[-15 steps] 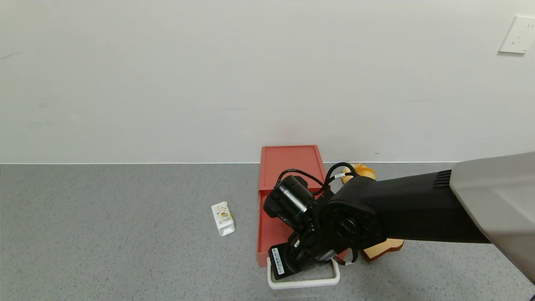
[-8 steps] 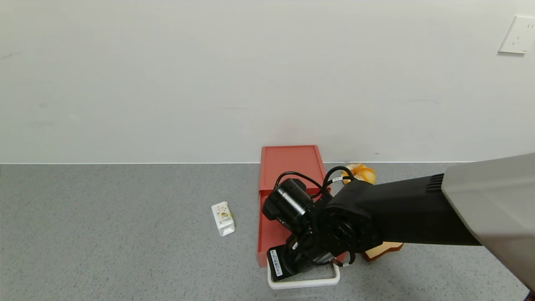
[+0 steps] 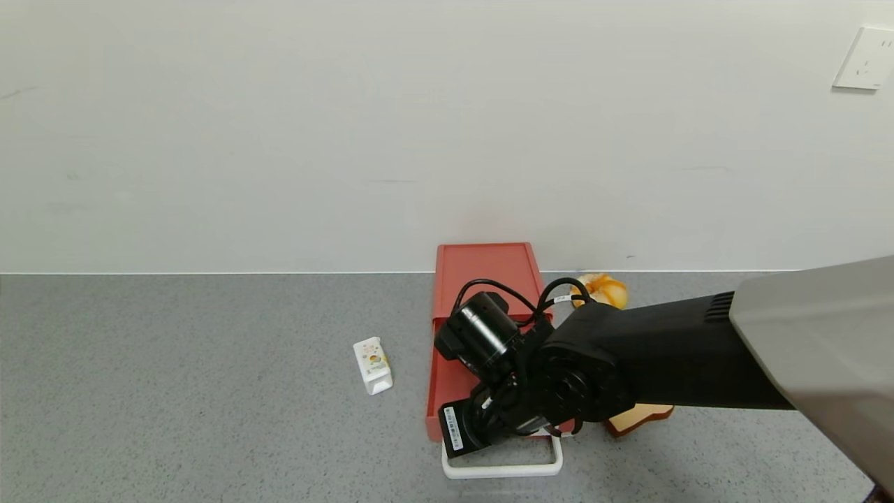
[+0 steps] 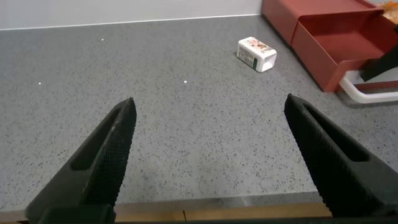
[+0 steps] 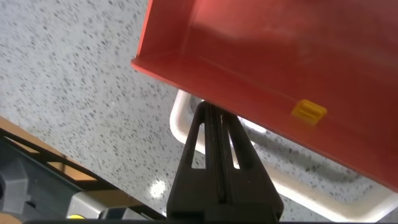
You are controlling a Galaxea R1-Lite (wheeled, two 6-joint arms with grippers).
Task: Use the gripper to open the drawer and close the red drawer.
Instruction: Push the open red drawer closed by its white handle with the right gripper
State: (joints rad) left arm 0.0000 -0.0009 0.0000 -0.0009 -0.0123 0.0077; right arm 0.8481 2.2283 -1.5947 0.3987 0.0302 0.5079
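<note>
The terracotta-red drawer box [image 3: 483, 271] stands at the back wall with its drawer [image 3: 447, 381] pulled out toward me. Its white loop handle [image 3: 500, 471] lies at the front. My right gripper [image 3: 482, 427] is over the drawer's front. In the right wrist view its fingers are pressed together, the gripper [image 5: 214, 111] touching the front wall of the drawer [image 5: 280, 56], just above the handle [image 5: 179, 121]. It holds nothing. My left gripper [image 4: 210, 121] is open and empty over bare counter, far left of the drawer [image 4: 348, 43].
A small white carton [image 3: 372, 365] lies left of the drawer; it also shows in the left wrist view [image 4: 257, 53]. An orange bun-like thing [image 3: 602, 288] and a brown toast-shaped thing [image 3: 641, 417] sit right of the drawer. The counter's front edge [image 4: 217, 213] is near the left gripper.
My right gripper has moved a little left and toward the wall. The drawer's front and its white handle have shifted slightly back with it.
</note>
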